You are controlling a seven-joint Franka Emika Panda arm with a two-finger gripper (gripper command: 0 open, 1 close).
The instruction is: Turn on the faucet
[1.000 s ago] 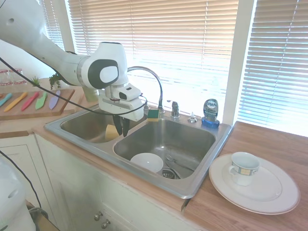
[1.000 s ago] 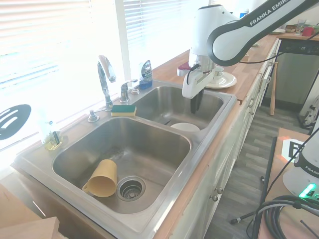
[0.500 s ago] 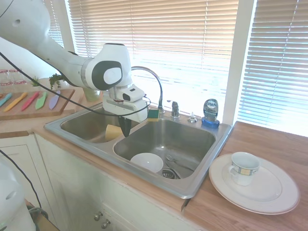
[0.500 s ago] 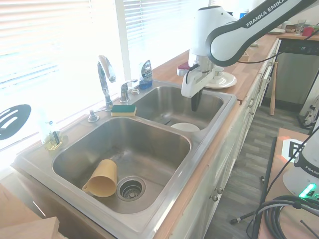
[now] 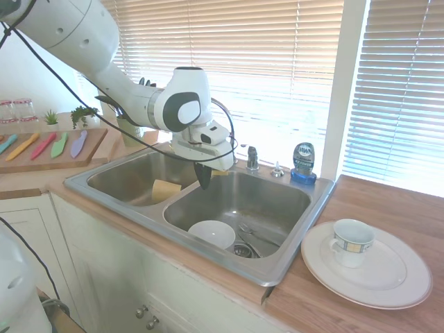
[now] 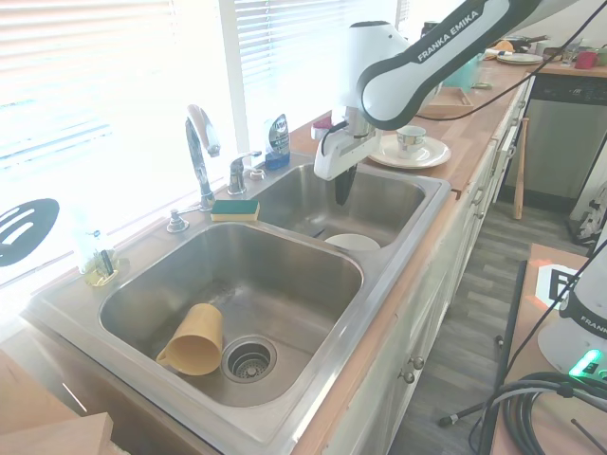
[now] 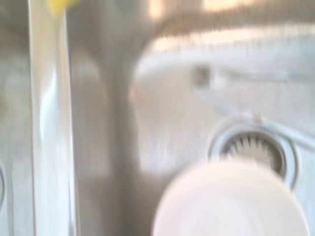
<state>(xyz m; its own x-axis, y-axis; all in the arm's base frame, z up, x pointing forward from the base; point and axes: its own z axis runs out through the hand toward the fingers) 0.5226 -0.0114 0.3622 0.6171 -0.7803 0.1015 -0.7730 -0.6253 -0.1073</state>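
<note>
Over the right-hand basin of the sink (image 6: 398, 284), my gripper (image 6: 341, 194) hangs pointing down, its fingers pressed together with nothing between them; I judge that suits nudging a lever better than grasping it. The faucet (image 6: 199, 156) stands on the back ledge between the two basins, spout arching high, and its stubby lever handle (image 6: 238, 171) sits just beside it toward the gripper, well apart from the fingers as yet. I read this as the approach step. Wrist view is blurred: a white bowl (image 7: 231, 201) and the drain (image 7: 251, 150) lie below. A green-and-yellow sponge (image 6: 234, 209) rests near the handle, so I must keep clear of it.
</note>
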